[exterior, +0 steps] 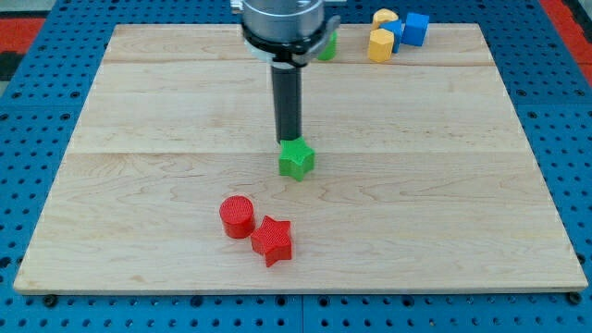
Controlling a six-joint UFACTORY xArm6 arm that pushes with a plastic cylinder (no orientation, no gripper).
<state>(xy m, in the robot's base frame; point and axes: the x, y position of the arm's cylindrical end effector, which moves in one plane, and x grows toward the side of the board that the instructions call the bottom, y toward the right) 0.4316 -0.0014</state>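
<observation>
While the rod stands near the table's (139,111) centre, its tip (289,141) touches the green star block's (296,159) far side; there are no fingers. 2 red blocks, a cylinder (237,216) and a star (273,240), lie toward the near edge.

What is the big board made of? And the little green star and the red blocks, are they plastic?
The board looks like pale wood: it shows grain lines and plank seams, with a dull finish. The green star, touching my tip, looks like matte plastic with fine ridges. The red cylinder and red star show the same ridged look, so probably plastic too, though I cannot be sure.
</observation>
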